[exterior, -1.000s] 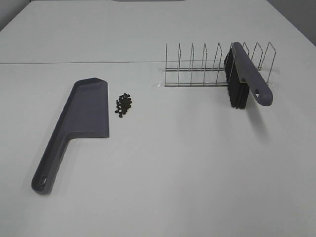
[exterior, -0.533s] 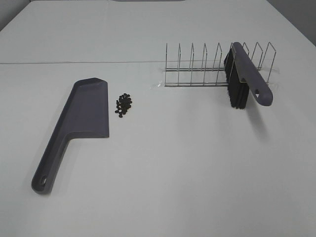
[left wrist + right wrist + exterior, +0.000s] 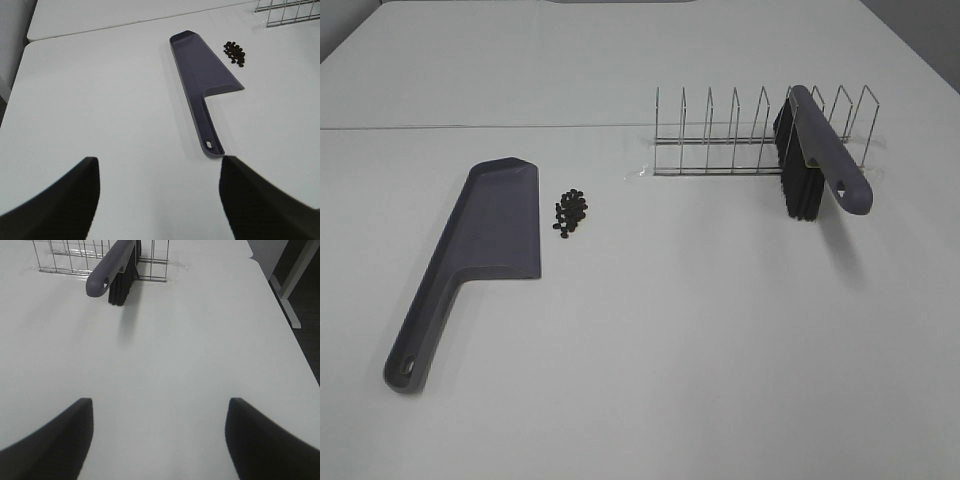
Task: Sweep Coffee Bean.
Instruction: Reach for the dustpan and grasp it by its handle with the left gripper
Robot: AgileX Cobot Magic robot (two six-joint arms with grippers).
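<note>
A small heap of dark coffee beans (image 3: pixel 571 212) lies on the white table, just right of the grey-purple dustpan (image 3: pixel 480 248), which lies flat with its handle toward the front edge. The beans (image 3: pixel 235 52) and the dustpan (image 3: pixel 202 87) also show in the left wrist view, well ahead of my left gripper (image 3: pixel 159 200), which is open and empty. A brush (image 3: pixel 818 160) with black bristles leans in the wire rack (image 3: pixel 750 135). My right gripper (image 3: pixel 159 440) is open and empty, with the brush (image 3: pixel 116 270) far ahead of it. Neither gripper appears in the exterior high view.
The wire rack (image 3: pixel 75 255) stands at the back right of the table. A seam between two tabletops (image 3: pixel 470 127) runs behind the dustpan. In the right wrist view the table edge (image 3: pixel 285 325) falls away to a dark floor with a table leg.
</note>
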